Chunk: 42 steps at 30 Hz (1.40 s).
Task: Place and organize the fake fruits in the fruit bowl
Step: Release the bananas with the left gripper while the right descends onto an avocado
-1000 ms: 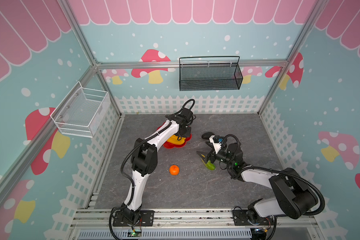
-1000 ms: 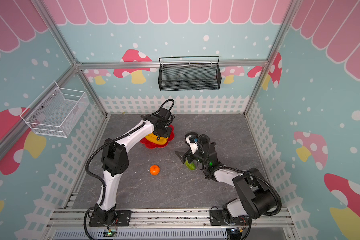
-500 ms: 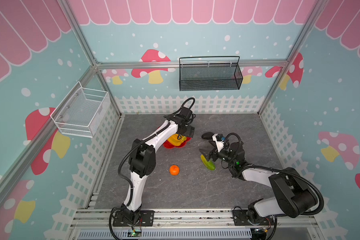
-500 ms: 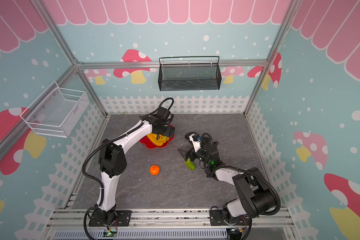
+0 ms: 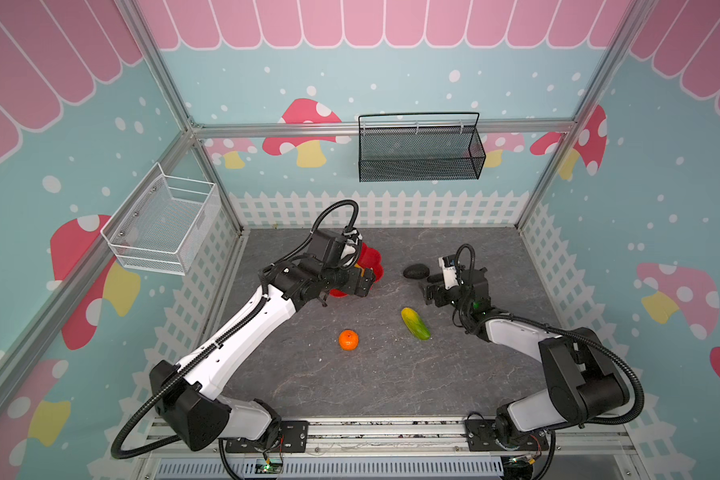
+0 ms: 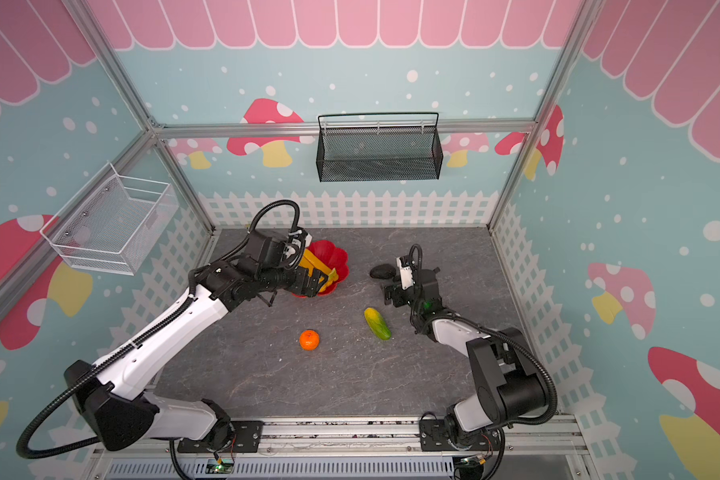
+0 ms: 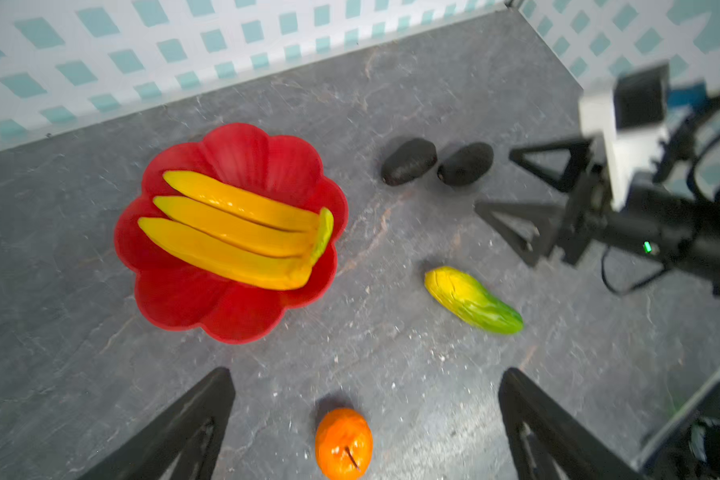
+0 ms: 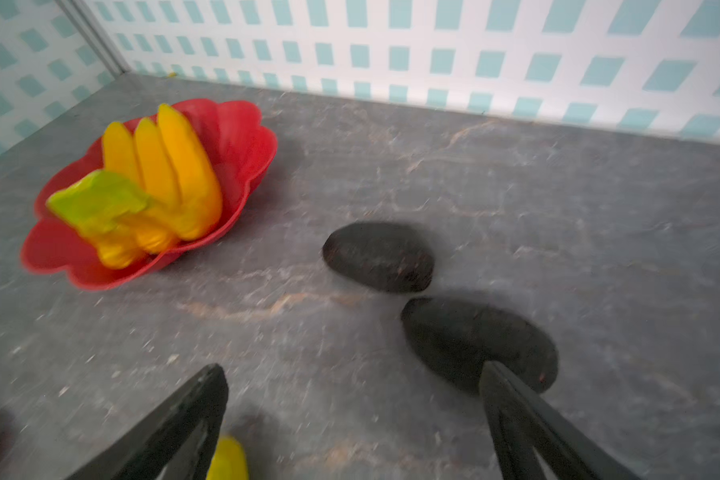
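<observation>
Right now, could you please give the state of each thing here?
banana bunch: in fruit bowl
fruit bowl: holds banana bunch only
avocado nearer bowl: on table
other avocado: on table
orange: on table
yellow-green fruit: on table
left tool: open, empty
right tool: open, empty

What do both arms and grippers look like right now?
The left arm and right arm have white shells, black joints and black corrugated cable hoses. The left gripper and right gripper carry black triangular fingers; a green light glows on the right wrist.
</observation>
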Available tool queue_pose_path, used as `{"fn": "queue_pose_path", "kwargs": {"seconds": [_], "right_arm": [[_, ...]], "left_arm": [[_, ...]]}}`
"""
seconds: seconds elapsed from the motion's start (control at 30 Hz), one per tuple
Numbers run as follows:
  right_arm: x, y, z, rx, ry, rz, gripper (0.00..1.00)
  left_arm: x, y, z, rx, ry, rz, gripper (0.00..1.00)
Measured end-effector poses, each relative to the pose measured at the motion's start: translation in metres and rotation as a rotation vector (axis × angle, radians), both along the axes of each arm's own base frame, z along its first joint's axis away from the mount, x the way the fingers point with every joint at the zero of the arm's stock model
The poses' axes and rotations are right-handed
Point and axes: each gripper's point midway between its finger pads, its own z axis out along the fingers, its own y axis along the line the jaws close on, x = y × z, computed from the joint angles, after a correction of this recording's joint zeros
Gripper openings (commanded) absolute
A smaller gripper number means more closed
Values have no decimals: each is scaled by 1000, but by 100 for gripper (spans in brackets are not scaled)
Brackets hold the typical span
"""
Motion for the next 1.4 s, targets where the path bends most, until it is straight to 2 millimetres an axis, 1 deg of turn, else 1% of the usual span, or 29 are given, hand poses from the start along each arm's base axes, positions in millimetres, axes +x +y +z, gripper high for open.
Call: {"fn": "queue_pose_path", "kwargs": {"seconds": [0.07,0.13,0.23,0.3,0.37,0.4,0.43,0.57,0.63,0.7,0.77,0.8,0.9,0.97,1.13,1.2,1.3,1.4], "right_arm": [[14,-7,4,-27,11,-45,98],[19,-16,-2,-48,39,-78,98],[18,-28,-28,-122,113,-90,98],[13,-32,-47,-183,159,-66,98],[7,-30,-55,-241,176,6,98],[4,-27,-56,-280,173,57,100],[4,-25,-55,-312,164,96,99],[8,-20,-37,-486,37,294,99],[10,-23,-33,-580,-17,370,99],[11,-29,-35,-660,-39,446,95],[16,-34,-36,-701,-44,503,93],[19,-36,-36,-713,-44,525,92],[31,-42,-38,-736,-48,570,92],[36,-43,-42,-743,-45,593,91],[31,-40,-65,-746,5,664,89],[27,-39,-74,-743,26,690,82],[27,-37,-80,-735,46,719,70],[34,-36,-78,-741,40,729,65]], "left_arm": [[-12,-3,-12,16,8,-51,99],[-21,-7,-28,36,14,-99,99],[-28,-9,-52,58,39,-140,99],[-29,-13,-57,57,54,-155,99],[-28,-15,-56,50,47,-162,100],[-27,-15,-55,47,42,-164,99],[-26,-16,-54,45,37,-164,99],[-25,-17,-52,38,26,-164,99],[-24,-18,-51,34,19,-164,99],[-24,-18,-52,36,17,-165,99],[-23,-17,-54,39,17,-164,99],[-24,-17,-55,40,18,-164,99],[-24,-18,-55,34,18,-167,99],[-24,-19,-53,28,14,-167,99],[-25,-14,-44,17,-26,-155,99],[-25,-11,-39,13,-47,-144,99],[-21,-7,-33,7,-68,-125,99],[-16,-1,-32,8,-75,-100,99]]}}
